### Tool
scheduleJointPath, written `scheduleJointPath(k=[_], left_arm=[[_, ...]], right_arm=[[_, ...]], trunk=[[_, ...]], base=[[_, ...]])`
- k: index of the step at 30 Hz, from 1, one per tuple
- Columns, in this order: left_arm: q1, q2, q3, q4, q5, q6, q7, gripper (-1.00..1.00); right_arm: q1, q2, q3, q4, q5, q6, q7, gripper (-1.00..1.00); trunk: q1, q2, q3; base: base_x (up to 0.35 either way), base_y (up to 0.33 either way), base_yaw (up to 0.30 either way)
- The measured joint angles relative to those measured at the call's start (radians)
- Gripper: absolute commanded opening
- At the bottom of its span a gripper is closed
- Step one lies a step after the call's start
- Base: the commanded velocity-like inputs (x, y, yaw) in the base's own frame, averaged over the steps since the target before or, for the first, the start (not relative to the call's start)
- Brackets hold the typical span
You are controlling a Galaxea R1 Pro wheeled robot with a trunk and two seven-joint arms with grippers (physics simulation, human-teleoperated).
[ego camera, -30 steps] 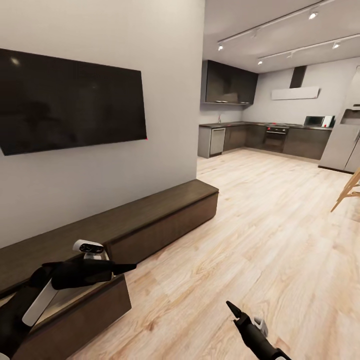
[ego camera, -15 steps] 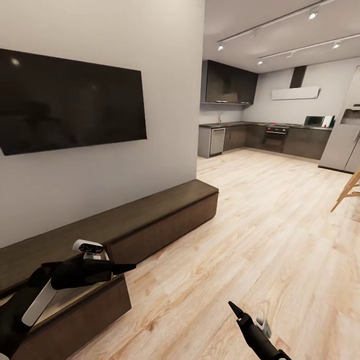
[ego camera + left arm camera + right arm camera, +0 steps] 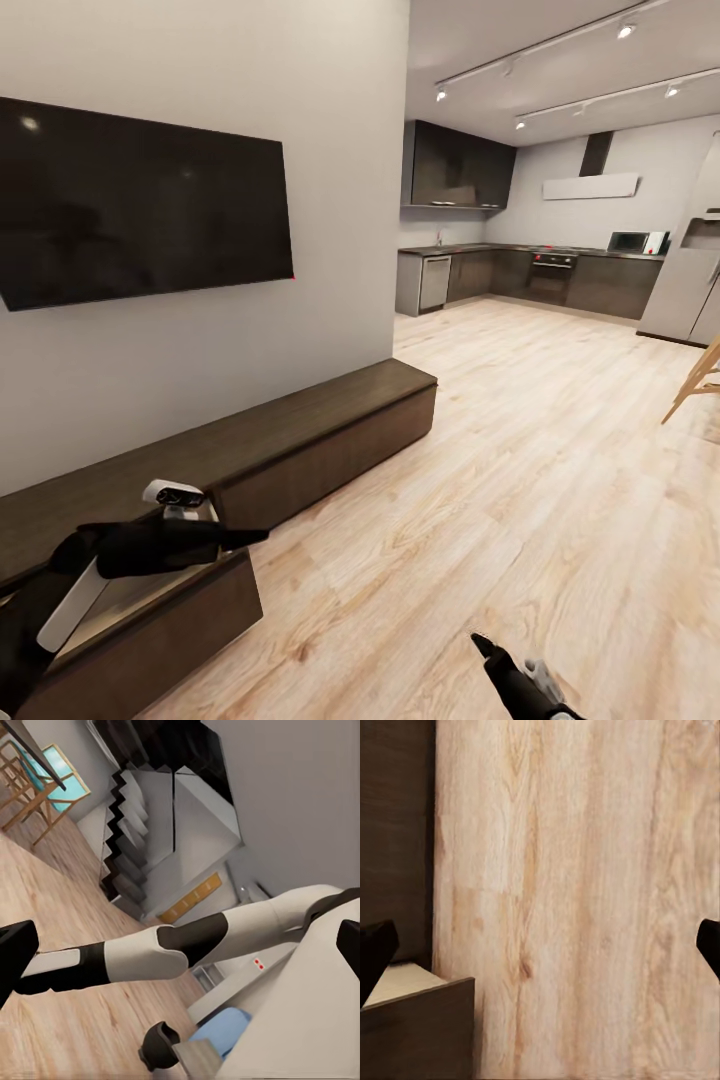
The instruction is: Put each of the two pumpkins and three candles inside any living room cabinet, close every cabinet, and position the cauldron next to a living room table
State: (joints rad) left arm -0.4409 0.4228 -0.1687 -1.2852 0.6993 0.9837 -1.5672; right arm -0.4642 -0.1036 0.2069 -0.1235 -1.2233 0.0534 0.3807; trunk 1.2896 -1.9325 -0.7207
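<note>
The cabinet (image 3: 300, 440) is a long, low dark brown unit along the wall. One of its fronts, the drawer (image 3: 150, 640), is pulled out at the lower left and shows a pale inside. My left gripper (image 3: 252, 537) hovers over that drawer's near corner. In the left wrist view the left gripper (image 3: 180, 949) is open and empty. My right gripper (image 3: 484, 646) hangs low over the floor. In the right wrist view the right gripper (image 3: 540, 949) is open above floorboards, beside the drawer's corner (image 3: 412, 1035). The pumpkins and candles are out of view.
A large black TV (image 3: 140, 205) hangs on the wall above the cabinet. Pale wood floor (image 3: 520, 450) stretches right toward a kitchen (image 3: 540, 275) at the back. A wooden frame (image 3: 700, 385) leans in at the right edge, near a fridge (image 3: 690, 280).
My right gripper has sunk lower toward the bottom edge of the head view. The left arm has barely moved. The drawer stays pulled out.
</note>
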Motion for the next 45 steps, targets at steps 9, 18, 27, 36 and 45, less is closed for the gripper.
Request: scheduleJointPath(k=[9, 18, 27, 36, 45], left_arm=[[-0.001, 0.0, -0.001, -0.002, -0.089, 0.002, 0.0, 1.0], [-0.002, -0.011, 0.0, -0.016, -0.148, 0.003, 0.09, 1.0], [-0.002, -0.047, 0.012, -0.067, -0.143, 0.007, 0.32, 1.0], [-0.001, -0.078, 0.003, -0.125, -0.133, 0.01, 0.43, 1.0], [0.004, -0.064, -0.034, -0.22, 0.088, 0.009, 0.422, 1.0]], right_arm=[[0.0, 0.001, 0.005, -0.02, 0.042, 0.002, -0.351, 1.0], [0.0, 0.006, 0.033, -0.365, 0.286, 0.0, -0.864, 1.0], [0.0, 0.008, 0.034, -0.411, 0.376, 0.012, -0.941, 1.0], [0.0, 0.009, 0.032, -0.403, 0.376, 0.034, -0.947, 1.0], [0.0, 0.008, 0.032, -0.385, 0.373, 0.128, -0.935, 1.0]], trunk=[[0.0, 0.0, 0.0], [0.0, 0.0, 0.0], [0.0, 0.0, 0.0], [0.0, 0.0, 0.0], [0.0, 0.0, 0.0]], base=[[0.0, 0.0, 0.0], [0.0, 0.0, 0.0], [0.0, 0.0, 0.0], [0.0, 0.0, 0.0], [0.0, 0.0, 0.0]])
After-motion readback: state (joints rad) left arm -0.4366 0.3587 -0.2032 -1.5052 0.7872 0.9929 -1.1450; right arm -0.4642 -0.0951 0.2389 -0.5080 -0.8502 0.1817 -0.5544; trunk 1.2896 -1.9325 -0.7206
